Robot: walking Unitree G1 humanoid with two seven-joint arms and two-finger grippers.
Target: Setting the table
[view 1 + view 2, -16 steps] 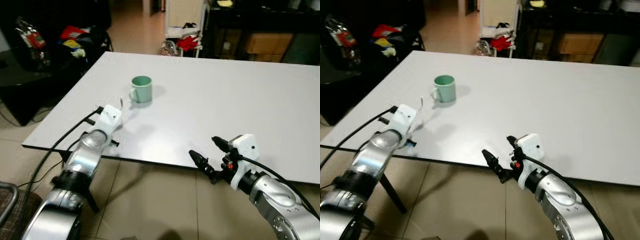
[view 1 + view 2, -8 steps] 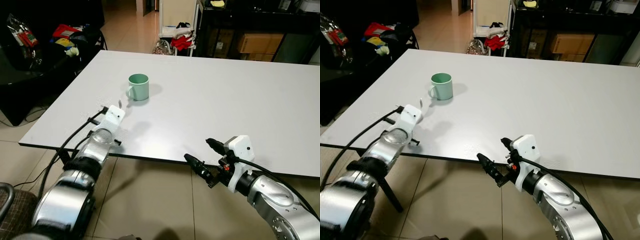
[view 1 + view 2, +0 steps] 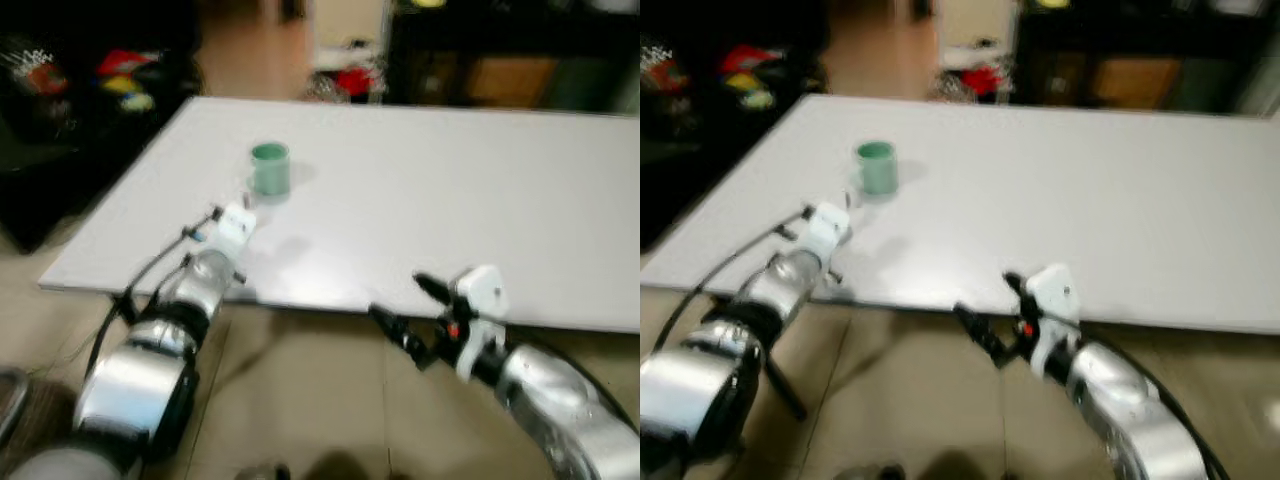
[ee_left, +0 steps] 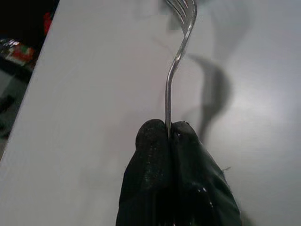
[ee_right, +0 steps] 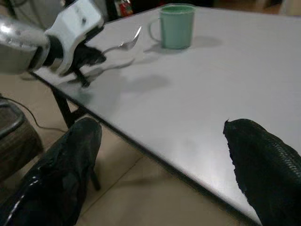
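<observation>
Nearest the camera, below the table's near edge and over the tiled floor (image 3: 300, 400), the right gripper (image 3: 408, 318) is seen with its two black fingers spread wide apart and nothing between them; it is held off the table and appears idle. A little farther on, at the near left part of the white table (image 3: 450, 200), the left gripper (image 4: 168, 141) is seen pressed tight on the handle of a metal fork (image 4: 175, 70), the two pads meeting around the thin stem. The fork is carried just above the tabletop, its shadow cast on the surface beside it. Its long axis runs away from the fingers toward the far side of the table, with the tines pointed at the green mug (image 3: 270, 168) and the stem curved slightly upward. The mug is stood upright just beyond the fork tip, its handle turned toward the left arm. The head views are blurred, so finer detail cannot be made out. The step in hand is judged to be the laying of the fork beside the mug; the next move would call for the fork to be lowered flat and the grip let go without the mug being struck.
</observation>
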